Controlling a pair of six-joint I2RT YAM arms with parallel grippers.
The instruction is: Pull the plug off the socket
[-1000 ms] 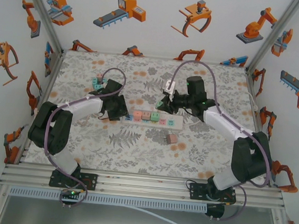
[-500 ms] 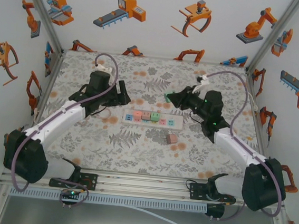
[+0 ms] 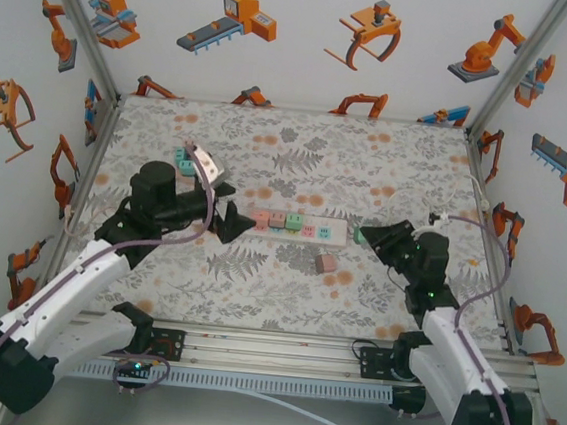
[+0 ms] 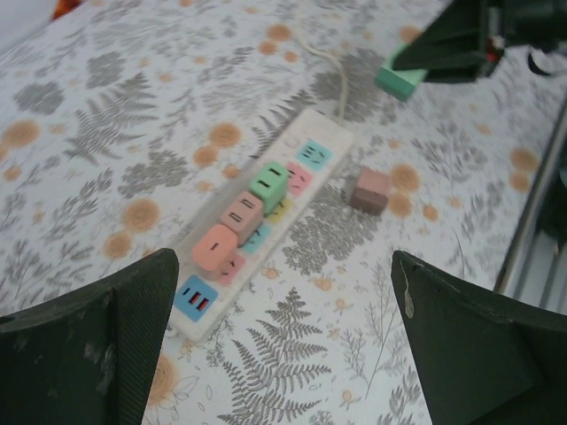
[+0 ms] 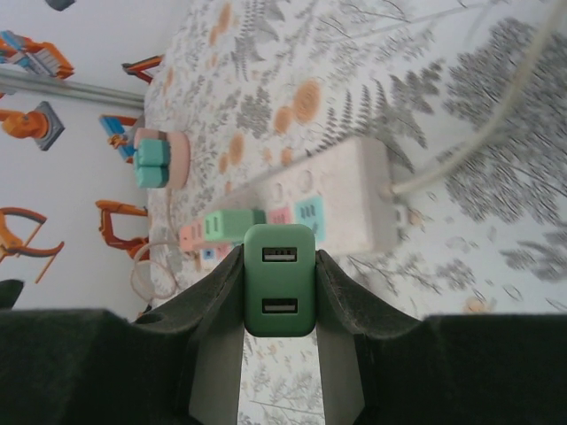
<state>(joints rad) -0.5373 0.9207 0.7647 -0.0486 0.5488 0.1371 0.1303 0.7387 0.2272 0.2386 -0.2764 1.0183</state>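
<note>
- While the right gripper clamps the green plug between both fingers, that plug hangs clear of the power strip, near its cord end.
- Left gripper hovers over the strip's other end, fingers spread wide, nothing between them.
- Two pink plugs and a second green plug sit in the sockets.
- Brownish plug lies loose on the table, just beside the strip.

No readable text, labels or numbers.
</note>
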